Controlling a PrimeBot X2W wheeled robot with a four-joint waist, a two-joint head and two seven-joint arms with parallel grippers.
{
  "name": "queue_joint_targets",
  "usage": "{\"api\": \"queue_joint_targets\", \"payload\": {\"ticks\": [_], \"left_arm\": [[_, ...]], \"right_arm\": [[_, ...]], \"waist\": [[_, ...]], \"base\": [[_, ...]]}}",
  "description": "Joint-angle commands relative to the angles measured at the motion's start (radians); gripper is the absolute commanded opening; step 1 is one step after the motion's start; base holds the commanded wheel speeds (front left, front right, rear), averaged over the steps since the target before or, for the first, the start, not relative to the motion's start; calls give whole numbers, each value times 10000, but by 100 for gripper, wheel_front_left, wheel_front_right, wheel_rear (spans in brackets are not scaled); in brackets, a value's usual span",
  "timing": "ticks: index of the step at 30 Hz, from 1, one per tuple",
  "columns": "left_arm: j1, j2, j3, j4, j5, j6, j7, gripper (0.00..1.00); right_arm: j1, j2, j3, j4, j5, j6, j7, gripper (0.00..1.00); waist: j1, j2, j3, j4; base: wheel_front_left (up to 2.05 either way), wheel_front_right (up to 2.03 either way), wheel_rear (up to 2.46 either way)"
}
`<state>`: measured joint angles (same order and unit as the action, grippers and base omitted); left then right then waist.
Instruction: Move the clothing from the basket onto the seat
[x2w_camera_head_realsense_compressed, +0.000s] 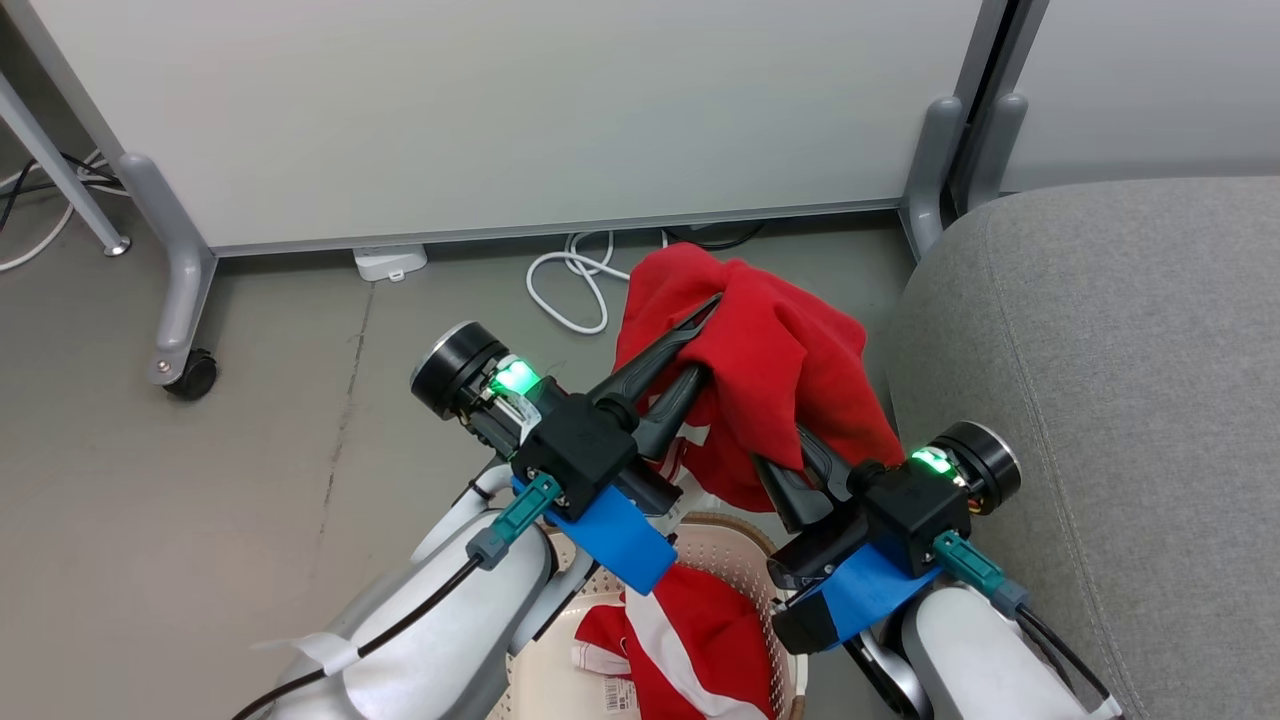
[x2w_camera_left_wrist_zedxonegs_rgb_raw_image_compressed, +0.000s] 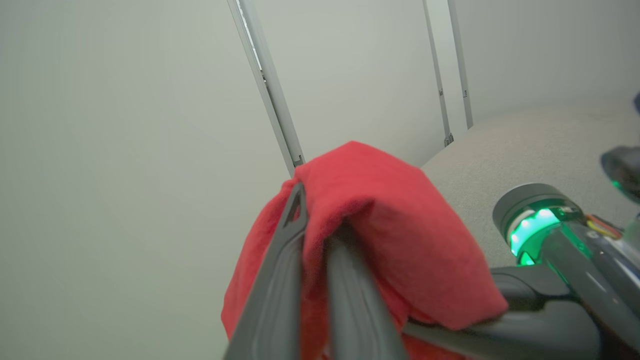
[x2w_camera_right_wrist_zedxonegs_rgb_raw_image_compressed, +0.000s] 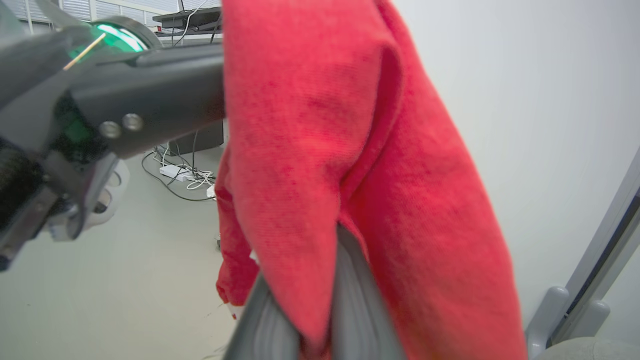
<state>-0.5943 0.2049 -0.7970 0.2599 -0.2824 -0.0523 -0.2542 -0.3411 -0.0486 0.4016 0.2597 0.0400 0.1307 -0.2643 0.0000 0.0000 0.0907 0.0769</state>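
Head view: your left hand (x2w_camera_head_realsense_compressed: 705, 340) is closed, its two dark fingers pinched together on the upper fold of a red garment (x2w_camera_head_realsense_compressed: 770, 340). The left wrist view confirms this, with cloth draped over the tip of only one finger and held between the two. Your right hand (x2w_camera_head_realsense_compressed: 780, 455) is also closed and grips the lower edge of the same garment. Its fingertips are buried under the fabric in the right wrist view, so it appears to have a firm bite, but you cannot confirm how much cloth is pinched.

The garment hangs between the two hands, lifted clear of the basket (x2w_camera_head_realsense_compressed: 745, 530) and held above the floor (x2w_camera_head_realsense_compressed: 250, 450). A white cable (x2w_camera_head_realsense_compressed: 570, 290) lies on the floor just beyond it, at the foot of a pale partition (x2w_camera_head_realsense_compressed: 500, 120). The seat (x2w_camera_head_realsense_compressed: 1100, 350) is beside the garment on your right and is not touching it. A second garment (x2w_camera_head_realsense_compressed: 700, 640), red with white stripes, lies in the basket below your wrists.

Step in hand: carrying the first garment from the basket to the seat. The lift looks complete and the sideways transfer is not yet done.

Next move:
1. Swing both arms to the right together, keeping their spacing so the cloth neither stretches nor sags.
2. Keep the hanging edge above the seat's rounded rim.
3. Lower the garment onto the cushion, well in from the edge.
4. Open both hands, then withdraw before returning for the second garment.
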Motion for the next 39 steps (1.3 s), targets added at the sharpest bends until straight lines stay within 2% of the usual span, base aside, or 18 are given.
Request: {"api": "queue_joint_targets", "payload": {"ticks": [1, 2, 3, 4, 5, 24, 39], "left_arm": [[-141, 26, -37, 37, -52, 61, -45, 0], [-156, 28, -28, 46, -51, 78, -48, 0], [-169, 25, -15, 48, -49, 96, -50, 27], [-174, 18, -5, 49, -56, 99, -46, 84], [-173, 16, 3, 50, -53, 121, -51, 100], [-230, 125, -31, 25, -26, 235, -104, 100], [-413, 232, -182, -2, -31, 150, -57, 100]], "right_arm": [[24, -33, -28, -64, 65, 1, -3, 0], [24, -33, -31, -66, 68, 1, -3, 0], [23, -33, -35, -73, 70, 1, -3, 0], [19, -33, -40, -80, 86, 1, -3, 0], [14, -33, -40, -85, 100, 1, -3, 0], [57, -33, -207, -196, 226, 1, -3, 0], [186, -35, -1126, -434, 112, 1, -4, 0]], "waist": [[0, 0, 6, 1], [0, 0, 10, 1], [0, 0, 16, 0], [0, 0, 22, 1], [0, 0, 26, -1], [0, 0, 149, -170], [0, 0, 717, -1336]], "base": [[0, 0, 0], [0, 0, 0], [0, 0, 0], [0, 0, 0], [0, 0, 0], [0, 0, 0], [0, 0, 0]]}}
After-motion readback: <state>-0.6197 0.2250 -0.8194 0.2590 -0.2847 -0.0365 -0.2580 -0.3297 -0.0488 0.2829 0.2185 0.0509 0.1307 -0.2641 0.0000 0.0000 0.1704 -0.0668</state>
